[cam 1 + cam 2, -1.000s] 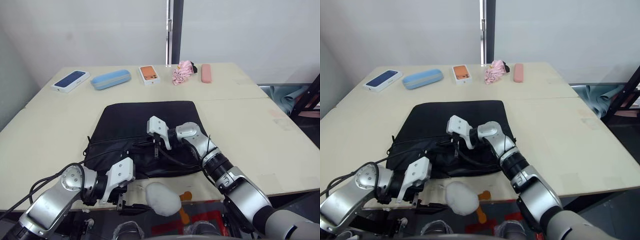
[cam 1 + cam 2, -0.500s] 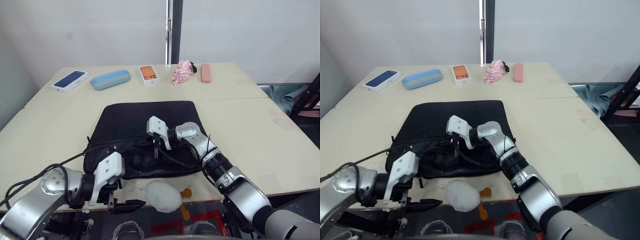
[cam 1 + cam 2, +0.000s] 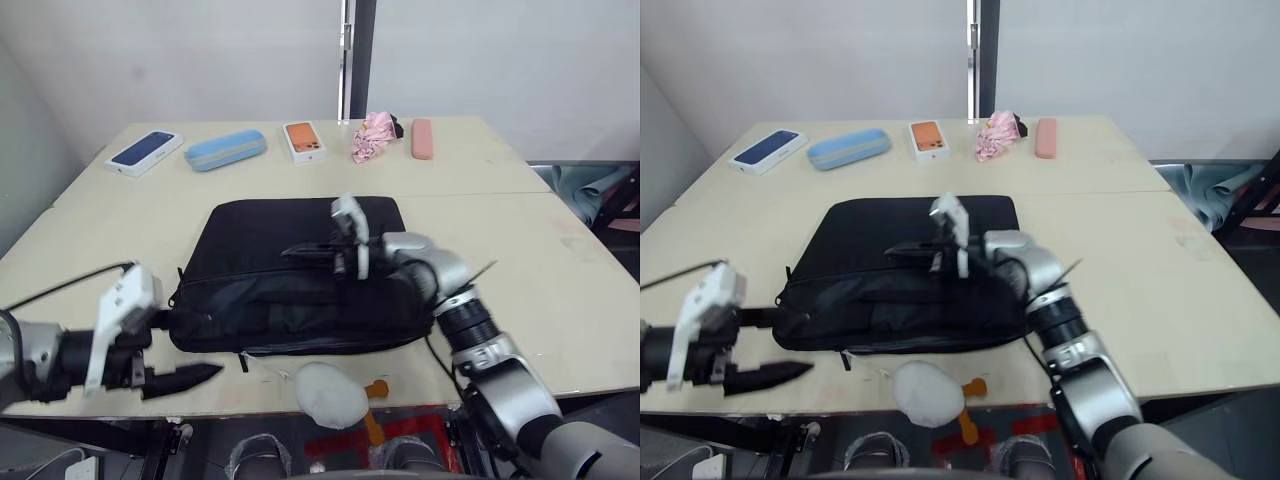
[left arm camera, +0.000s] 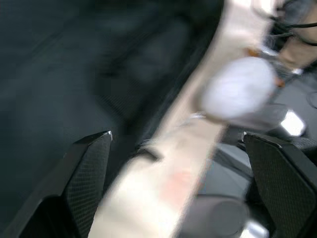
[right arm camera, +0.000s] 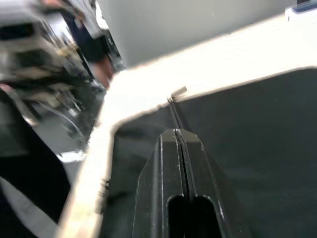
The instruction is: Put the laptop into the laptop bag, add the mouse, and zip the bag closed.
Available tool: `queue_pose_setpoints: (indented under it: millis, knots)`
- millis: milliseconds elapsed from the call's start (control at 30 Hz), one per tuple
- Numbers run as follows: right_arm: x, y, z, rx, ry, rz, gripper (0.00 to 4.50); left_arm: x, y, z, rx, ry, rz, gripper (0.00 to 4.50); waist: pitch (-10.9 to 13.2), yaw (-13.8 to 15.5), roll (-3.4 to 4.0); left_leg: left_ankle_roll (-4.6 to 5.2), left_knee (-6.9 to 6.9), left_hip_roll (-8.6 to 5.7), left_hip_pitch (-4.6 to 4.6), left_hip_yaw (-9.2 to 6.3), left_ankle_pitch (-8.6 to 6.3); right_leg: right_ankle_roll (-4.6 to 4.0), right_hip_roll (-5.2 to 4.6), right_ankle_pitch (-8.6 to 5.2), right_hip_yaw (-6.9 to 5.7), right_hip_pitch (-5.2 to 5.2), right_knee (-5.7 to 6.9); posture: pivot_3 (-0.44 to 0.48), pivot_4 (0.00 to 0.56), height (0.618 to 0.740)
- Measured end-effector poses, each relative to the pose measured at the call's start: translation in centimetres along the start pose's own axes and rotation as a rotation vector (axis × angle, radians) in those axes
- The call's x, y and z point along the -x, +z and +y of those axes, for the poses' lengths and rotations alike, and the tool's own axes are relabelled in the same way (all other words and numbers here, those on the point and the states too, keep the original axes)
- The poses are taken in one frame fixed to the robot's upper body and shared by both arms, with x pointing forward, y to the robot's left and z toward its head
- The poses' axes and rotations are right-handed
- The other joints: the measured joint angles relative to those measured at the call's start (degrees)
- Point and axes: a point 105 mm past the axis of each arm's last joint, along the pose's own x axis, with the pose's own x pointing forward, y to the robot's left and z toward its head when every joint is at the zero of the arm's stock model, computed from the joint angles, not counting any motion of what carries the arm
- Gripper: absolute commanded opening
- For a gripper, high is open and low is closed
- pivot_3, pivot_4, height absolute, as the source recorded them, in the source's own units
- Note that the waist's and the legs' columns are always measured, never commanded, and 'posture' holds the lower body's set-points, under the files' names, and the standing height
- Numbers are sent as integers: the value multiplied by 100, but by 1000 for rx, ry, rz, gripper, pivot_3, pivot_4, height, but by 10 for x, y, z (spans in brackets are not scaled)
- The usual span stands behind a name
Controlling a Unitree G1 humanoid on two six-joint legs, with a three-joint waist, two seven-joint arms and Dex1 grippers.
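Observation:
The black laptop bag point(image 3: 300, 270) lies flat in the middle of the table, its near side bulging. My right gripper point(image 3: 298, 250) hovers over the bag's top, pointing left. Its fingers point(image 5: 181, 148) are pressed together, and a thin zip pull point(image 5: 177, 99) sticks out from between the tips. My left gripper point(image 3: 192, 346) is at the bag's near left corner by the table's front edge, open with nothing between its fingers point(image 4: 81, 178). The laptop and the mouse are out of view.
A fluffy white lump with orange bits point(image 3: 328, 395) sits at the table's front edge point(image 3: 250, 395). Along the far edge lie a blue phone box point(image 3: 145, 150), a light blue case point(image 3: 225, 150), an orange phone box point(image 3: 303, 138), a pink cloth point(image 3: 375, 135) and a pink case point(image 3: 422, 138).
The camera has shifted. My left gripper has drawn back to the left, away from the bag's front. My right gripper has lifted and moved right over the bag, whose gaping near side now looks closed.

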Motion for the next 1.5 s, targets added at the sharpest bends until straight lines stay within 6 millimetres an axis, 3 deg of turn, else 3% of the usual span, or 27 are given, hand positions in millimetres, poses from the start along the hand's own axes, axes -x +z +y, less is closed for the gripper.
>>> queue_pose_setpoints:
  millis: [33, 167, 233, 333, 367, 433, 467, 533, 567, 633, 800, 1000, 1267, 1500]
  knots:
    - [7, 7, 1, 5, -3, -4, 0, 1, 3, 4, -6, 12, -7, 4423, -1, -2, -2, -2, 1, 1, -3, 0, 0, 0, 2, -1, 1, 0, -8, 0, 150, 740]
    - [29, 24, 8, -7, 0, -11, 1088, 5, 18, 23, -43, 61, -58, 4500, -3, -13, -5, 2, 1, 0, -37, -2, 2, 2, 4, 1, -3, -22, -16, 0, 150, 740]
    - [37, 26, 10, -7, 1, 0, 1898, 3, 21, 28, -55, 65, -69, 3996, -3, -19, -5, 10, 0, 2, -42, -2, 7, 1, 7, 1, -3, -28, -11, 0, 150, 740]
    - [75, 27, 21, 91, -11, 137, 3001, -7, 43, 49, -122, 78, -130, 3039, 3, 179, -9, 7, 15, 1, -47, -13, 5, 2, 3, 1, -8, -25, -1, 0, 150, 740]
    - [80, 26, 24, 101, -7, 157, 3258, -10, 46, 51, -135, 77, -136, 2741, 3, 207, -9, 7, 18, 1, -46, -13, 5, 2, 2, 1, -8, -24, 2, 0, 150, 740]
    - [84, 19, 35, 112, 37, 201, 3978, -22, 48, 57, -152, 63, -140, 2043, 1, 216, -13, 8, 42, 0, -43, -10, 3, 2, 0, 1, 1, -24, 29, 0, 150, 740]
    - [91, 5, 45, 122, 72, 274, 4408, -35, 55, 60, -169, 41, -182, 1594, 0, 238, -11, 7, 52, -3, -42, -12, 3, 1, -5, 1, 0, -24, 44, 0, 150, 740]
    - [95, -14, 55, 122, 124, 353, 4500, -49, 57, 64, -168, 20, -201, 881, 2, 260, -13, 7, 75, 0, -44, -19, 2, 1, -4, 2, 1, -22, 61, 0, 150, 740]
    - [98, -31, 63, 117, 167, 410, 4500, -67, 62, 67, -176, -12, -228, 573, 2, 269, -14, 10, 96, -3, -43, -20, 3, 1, -12, 3, 1, -20, 80, 0, 150, 740]
    - [95, -39, 66, 145, 200, 439, 4500, -85, 66, 66, -187, -53, -238, 72, 3, 243, -14, 15, 127, -6, -44, -18, 2, 0, -16, 5, 12, -22, 105, 0, 150, 740]
    - [88, -54, 71, 220, 279, 501, 4500, -128, 77, 65, -214, -139, -269, 72, 4, 203, -17, 19, 175, -7, -37, -18, 2, 0, -20, 5, 32, -26, 163, 0, 150, 740]
    - [74, -69, 75, 212, 342, 497, 4500, -168, 59, 67, -185, -177, -220, 72, 3, 210, -18, 26, 184, -8, -47, -19, 4, -1, -19, 5, 30, -30, 166, 0, 150, 740]
    - [59, -83, 75, 174, 374, 489, 4500, -176, 49, 68, -223, -185, -155, 72, -44, 229, -19, 26, 181, -11, -25, -22, 2, -2, -26, 4, 26, -8, 164, 0, 150, 740]
    - [47, -99, 64, 178, 341, 520, 4500, -179, 39, 67, -206, -185, -151, 72, -101, 217, -19, 20, 166, -11, 58, -19, -2, 2, -28, -1, 30, 67, 154, 0, 150, 740]
